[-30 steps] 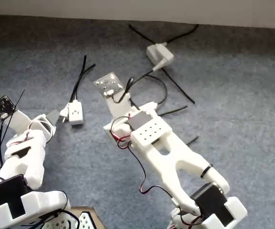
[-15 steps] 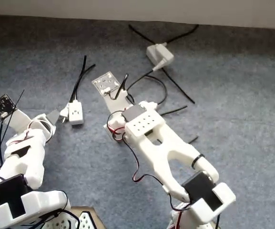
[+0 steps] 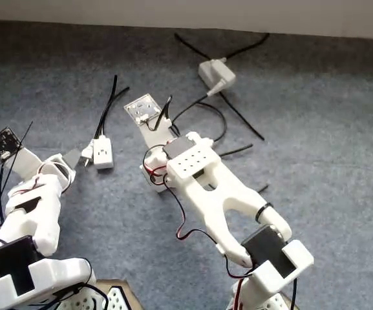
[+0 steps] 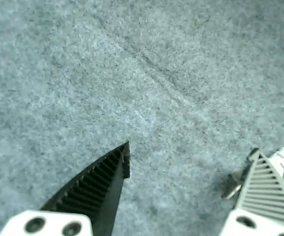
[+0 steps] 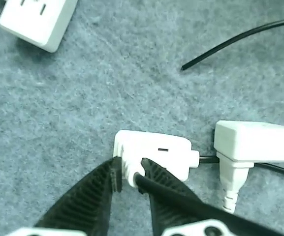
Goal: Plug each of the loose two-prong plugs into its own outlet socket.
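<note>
In the right wrist view my right gripper [image 5: 131, 177] is shut on a small white plug [image 5: 130, 166] whose black cord runs back between the fingers. The plug sits against a white socket block [image 5: 164, 150] on the grey carpet. Another white plug body [image 5: 255, 142] with a ribbed cord sleeve lies just beside that block. My left gripper [image 4: 191, 172] stands open over bare carpet, and a metal prong [image 4: 233, 184] of a white two-prong plug [image 3: 102, 153] lies by one finger. In the high view the left gripper [image 3: 76, 158] is next to that plug.
A white outlet block [image 5: 36, 17] lies farther off in the right wrist view. A white adapter [image 3: 215, 74] with black cords sits near the far edge of the carpet. Loose black cords [image 3: 238, 116] trail around the right arm [image 3: 199, 168].
The right arm has swung to the left and its wrist camera board has moved up and left. The left arm and its nearby plug have not moved.
</note>
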